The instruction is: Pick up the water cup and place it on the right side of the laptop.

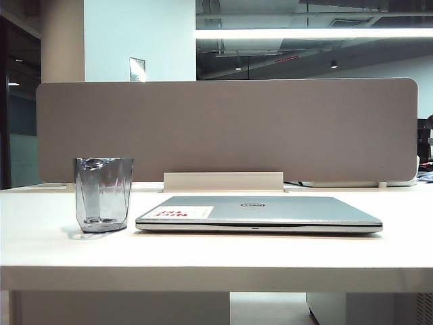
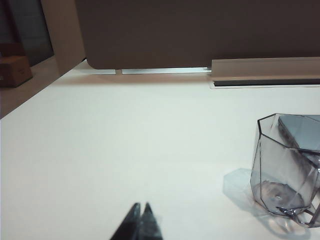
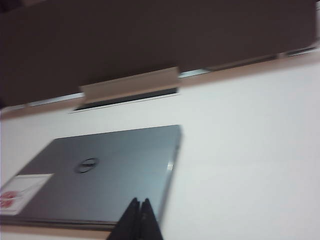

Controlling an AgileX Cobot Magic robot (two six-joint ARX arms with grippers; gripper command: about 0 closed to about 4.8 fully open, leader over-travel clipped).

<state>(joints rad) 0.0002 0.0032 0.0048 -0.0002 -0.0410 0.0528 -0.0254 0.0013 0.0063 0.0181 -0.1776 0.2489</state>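
Matte white desk point(image 1: 216, 254) | faceted cup point(image 1: 103, 194) left of laptop point(image 1: 260, 213) | left claw point(image 2: 140, 207), right claw point(image 3: 139, 202) pressed together

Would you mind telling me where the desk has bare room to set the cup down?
Bare desk lies right of the laptop, out to the table edge, and along the front. It is tight only where the water cup stands beside the laptop's left edge. The left gripper and right gripper are shut and empty.

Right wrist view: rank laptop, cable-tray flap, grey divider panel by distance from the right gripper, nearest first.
From the shut right gripper:
1. Slim silver-grey Dell laptop, lid closed, ahead of the tips.
2. Beige raised cable-tray flap, beyond the laptop's back edge.
3. Grey fabric divider panel, behind the flap, along the desk's far edge.
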